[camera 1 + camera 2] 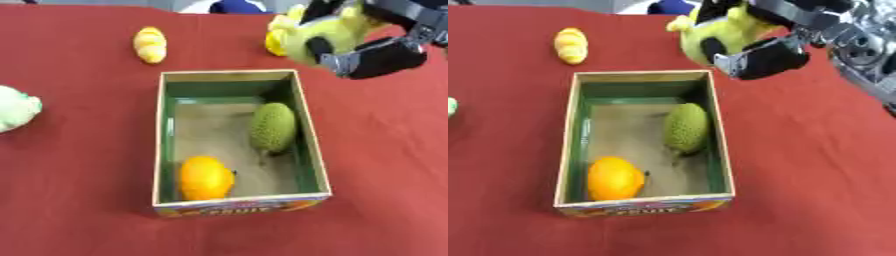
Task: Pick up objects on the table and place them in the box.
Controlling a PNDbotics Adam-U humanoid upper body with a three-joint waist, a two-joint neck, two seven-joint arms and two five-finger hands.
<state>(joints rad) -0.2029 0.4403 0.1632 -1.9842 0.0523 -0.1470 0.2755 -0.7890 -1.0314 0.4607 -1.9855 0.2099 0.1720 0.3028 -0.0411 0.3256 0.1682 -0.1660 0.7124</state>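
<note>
A: What is the right robot hand (pixel 381 52) doing?

B: It is reaching in from the far right corner of the tabletop (pixel 79 200), with its dark fingers curled round a yellow-green plush fruit (pixel 328 30). The toy is hanging above the tabletop, close to the box's far right corner.

A: And the left robot hand?

B: It is not showing in either view, so the right one is doing the work here.

A: Where is the box lying from the held toy?

B: The box (pixel 317 150) is sitting in the middle of the tabletop, its long axis running from the far edge towards the near edge. From the toy, the open interior is lying towards the near edge and a little to the left. That offset is what the coming move is turning on, I judge: the toy needs carrying over the far wall before the fingers are letting go.

A: Is there room inside?

B: An orange fruit (pixel 206 177) is occupying the near left part, and a green spiky fruit (pixel 273 127) is lying lengthwise along the right wall. The far left part is looking bare, so that seems the freest place.

A: Anything else waiting?

B: A yellow ridged toy (pixel 150 44) is resting near the far edge, left of the box, and a pale green toy (pixel 16 107) is sitting at the left edge.
</note>
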